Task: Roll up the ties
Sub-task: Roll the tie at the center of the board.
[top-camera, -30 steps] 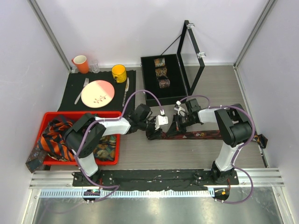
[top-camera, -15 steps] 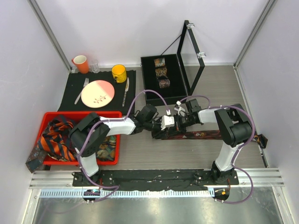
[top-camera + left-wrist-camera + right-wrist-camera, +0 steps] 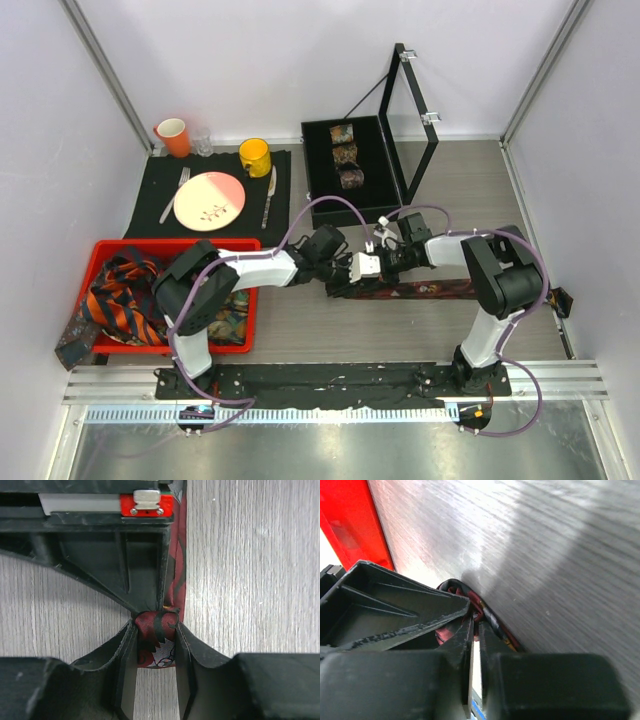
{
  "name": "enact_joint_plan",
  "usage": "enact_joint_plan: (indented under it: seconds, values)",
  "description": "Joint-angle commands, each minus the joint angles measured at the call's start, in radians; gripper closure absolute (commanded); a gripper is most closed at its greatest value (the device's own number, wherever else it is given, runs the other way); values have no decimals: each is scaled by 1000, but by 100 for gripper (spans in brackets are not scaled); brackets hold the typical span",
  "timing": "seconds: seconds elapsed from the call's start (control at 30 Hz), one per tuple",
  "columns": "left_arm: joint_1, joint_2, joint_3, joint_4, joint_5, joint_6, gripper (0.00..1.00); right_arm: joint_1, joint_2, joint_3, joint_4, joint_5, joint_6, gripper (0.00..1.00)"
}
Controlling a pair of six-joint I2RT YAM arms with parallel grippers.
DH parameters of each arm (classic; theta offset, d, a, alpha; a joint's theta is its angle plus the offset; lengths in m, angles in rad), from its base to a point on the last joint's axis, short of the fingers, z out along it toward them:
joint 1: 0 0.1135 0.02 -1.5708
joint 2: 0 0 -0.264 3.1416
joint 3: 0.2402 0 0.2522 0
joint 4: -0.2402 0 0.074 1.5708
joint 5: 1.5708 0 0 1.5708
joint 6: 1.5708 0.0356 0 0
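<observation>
Within the last second the left arm (image 3: pixel 255 268) shifted slightly at mid-worktop (image 3: pixel 300 335). The left fingers (image 3: pixel 126 660) narrowed onto the small started coil of the dark red tie (image 3: pixel 156 642) and pinched it from both sides. The rest of the strip lay flat, trailing right. Right fingers (image 3: pixel 492 652) were all but closed at the coil; cloth visible between their tips. Likely a handover so winding could go on. Both arms sat low and stretched inward, wrists nearly meeting.
</observation>
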Motion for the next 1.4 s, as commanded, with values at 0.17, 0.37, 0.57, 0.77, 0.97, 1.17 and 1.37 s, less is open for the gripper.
enact_joint_plan:
  seconds: [0.17, 0.37, 0.57, 0.77, 0.97, 1.17, 1.37]
  values:
    - [-13, 37, -11, -247, -155, 149, 71, -3, -137, 46, -131, 7, -58, 71]
    - [-15, 49, 11, -273, -147, 156, 71, 1, -148, 25, -78, -28, 11, 63]
    - [-13, 60, 26, -284, -139, 151, 68, 35, -94, 9, -1, 3, 76, 64]
    - [-15, 58, 28, -289, -129, 149, 67, 44, -43, 14, 51, 24, 104, 66]
    - [-12, 57, 29, -298, -106, 163, 61, 43, -29, 28, -27, 78, 25, 99]
    - [37, 23, 32, -252, -28, 157, 36, 29, -16, 29, -74, 104, -36, 99]
    - [51, -17, 40, -158, 38, 148, 26, 15, -6, 28, -76, 119, -47, 99]
